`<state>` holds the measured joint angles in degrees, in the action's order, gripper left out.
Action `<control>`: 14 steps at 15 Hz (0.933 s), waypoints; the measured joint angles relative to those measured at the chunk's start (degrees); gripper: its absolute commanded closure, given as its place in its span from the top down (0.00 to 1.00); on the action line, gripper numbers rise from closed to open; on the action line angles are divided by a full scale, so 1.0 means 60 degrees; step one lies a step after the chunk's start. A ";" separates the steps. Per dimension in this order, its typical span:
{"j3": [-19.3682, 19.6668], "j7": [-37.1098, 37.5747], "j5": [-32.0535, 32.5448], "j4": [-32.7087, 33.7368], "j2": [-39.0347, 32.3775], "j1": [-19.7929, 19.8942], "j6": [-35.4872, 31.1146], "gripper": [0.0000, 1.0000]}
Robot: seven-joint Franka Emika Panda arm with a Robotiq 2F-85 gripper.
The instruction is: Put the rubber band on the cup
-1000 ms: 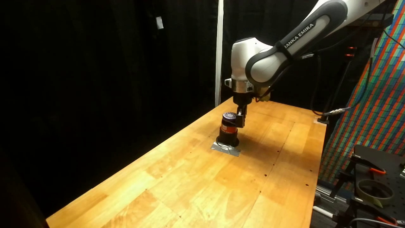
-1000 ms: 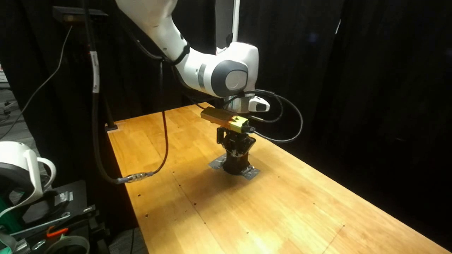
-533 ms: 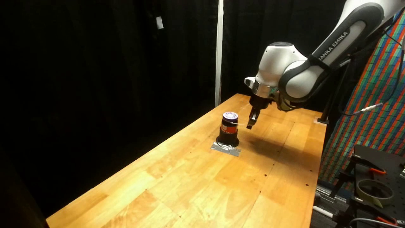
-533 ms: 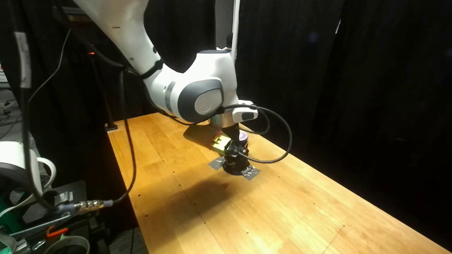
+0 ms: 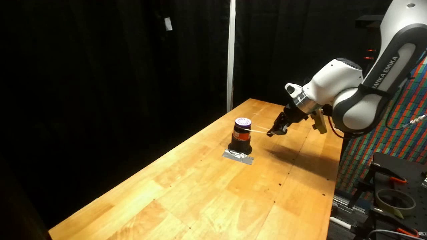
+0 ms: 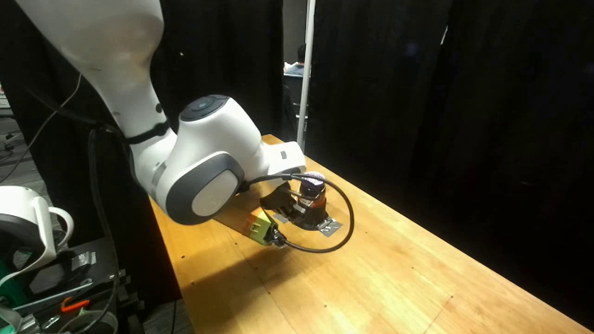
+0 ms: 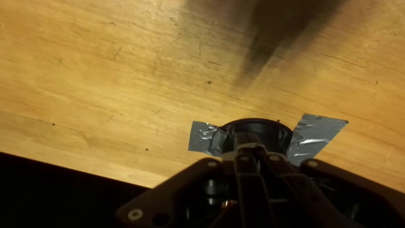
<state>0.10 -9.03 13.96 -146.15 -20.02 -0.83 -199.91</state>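
The tilted gripper point(image 5: 270, 133) has its fingers point(image 7: 251, 190) pressed together, pinching one end of the rubber band point(image 5: 257, 131). From the fingertips two pale strands stretch across a gap to the cup point(image 5: 241, 136), where the band runs around the upper part, just under the purple-edged top; the far side is hidden. The cup stands upright on the wooden table point(image 5: 206, 186), apart from the fingers, silver duct tape point(image 5: 238, 157) at its base.

Black curtains point(image 5: 116, 83), seemingly cloth, hang beyond a wooden table point(image 5: 217, 186).
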 measured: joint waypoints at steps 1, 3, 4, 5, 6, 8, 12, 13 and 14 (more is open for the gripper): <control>-0.0245 0.0025 0.0456 -0.0193 -0.0119 0.0380 -0.0830 0.07; -0.0522 0.0060 0.1528 -0.0361 -0.0473 0.1087 -0.2334 0.06; -0.0524 0.0043 0.2021 -0.0374 -0.0703 0.1343 -0.3037 0.05; -0.0476 -0.0050 0.2434 -0.0363 -0.0942 0.1534 -0.3687 0.05; -0.0409 -0.0187 0.2844 -0.0329 -0.1144 0.1676 -0.4180 0.05; -0.0281 -0.0327 0.3421 -0.0229 -0.1443 0.1832 -0.4889 0.05; -0.0104 -0.0708 0.3824 -0.0006 -0.1659 0.1790 -0.5591 0.05; -0.0080 -0.0838 0.3825 0.0032 -0.1661 0.1744 -0.5721 0.05; -0.0057 -0.0966 0.3815 0.0060 -0.1663 0.1688 -0.5876 0.05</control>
<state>-0.25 -14.83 36.85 -145.78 -30.00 9.30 -235.17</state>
